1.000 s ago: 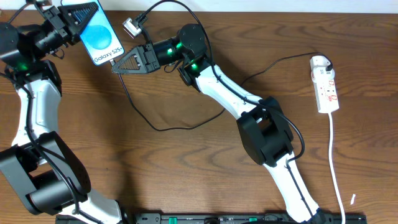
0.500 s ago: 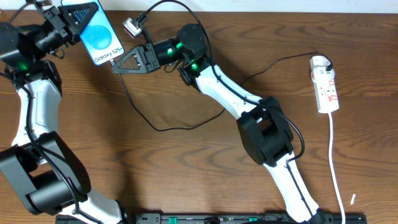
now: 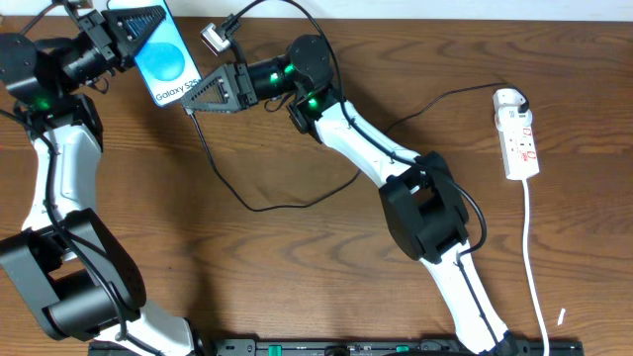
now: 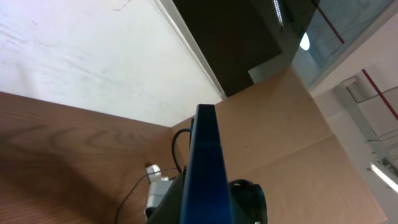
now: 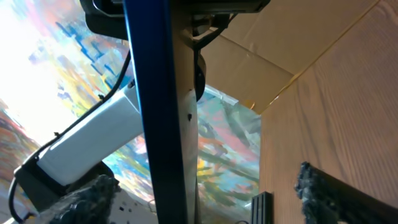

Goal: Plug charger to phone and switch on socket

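My left gripper is shut on the phone, holding it tilted above the table's far left corner with its blue screen facing up. The right gripper stands open at the phone's lower end. In the right wrist view the phone's dark edge rises between the spread fingertips. The charger's thin black cable runs from that end of the phone, loops across the table and reaches the socket at the right. Its plug tip is hidden behind the right fingers. In the left wrist view the phone is edge-on.
The right arm's small wrist camera with its own black lead is just beside the phone, also seen from the left wrist. The socket's thick white cord trails toward the front edge. The right arm crosses the table's middle.
The right gripper has opened. The phone and both grippers have shifted slightly up and to the right.
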Controlling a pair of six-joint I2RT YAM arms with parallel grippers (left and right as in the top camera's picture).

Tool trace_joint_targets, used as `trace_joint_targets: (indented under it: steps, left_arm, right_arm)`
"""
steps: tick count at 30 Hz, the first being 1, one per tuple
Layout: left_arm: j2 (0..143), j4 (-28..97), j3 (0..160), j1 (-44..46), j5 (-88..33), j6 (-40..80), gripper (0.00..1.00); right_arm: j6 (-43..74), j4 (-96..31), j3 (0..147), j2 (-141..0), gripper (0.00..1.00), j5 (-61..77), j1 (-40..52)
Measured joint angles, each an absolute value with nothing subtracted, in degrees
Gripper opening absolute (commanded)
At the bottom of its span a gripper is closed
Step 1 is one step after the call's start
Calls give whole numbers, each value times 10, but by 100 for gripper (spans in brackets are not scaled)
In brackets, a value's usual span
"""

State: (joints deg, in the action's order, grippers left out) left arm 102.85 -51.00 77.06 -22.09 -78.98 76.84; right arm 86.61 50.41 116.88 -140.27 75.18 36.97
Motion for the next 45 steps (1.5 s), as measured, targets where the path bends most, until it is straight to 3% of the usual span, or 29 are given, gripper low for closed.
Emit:
trace_joint_targets:
  steps: [7, 21, 27, 32, 45]
  left_arm:
    - [1028, -510, 771, -236, -788, 795, 7]
    - [1028, -510, 771, -237, -780, 808, 7]
    - [1028, -510, 771, -237, -780, 808, 8]
    - [1028, -510, 771, -237, -781, 809, 7]
    - [1028, -510, 771, -237, -781, 804, 7]
  right_arm:
    - [836, 456, 1169, -1403, 99, 752, 349]
    - [599, 74, 1170, -1402, 99, 715, 315]
    - [480, -98, 1171, -1402, 99, 633, 316]
    - [435, -154, 1171, -1400, 99, 571, 303]
    - [323, -417, 1168, -1270, 99, 203, 262]
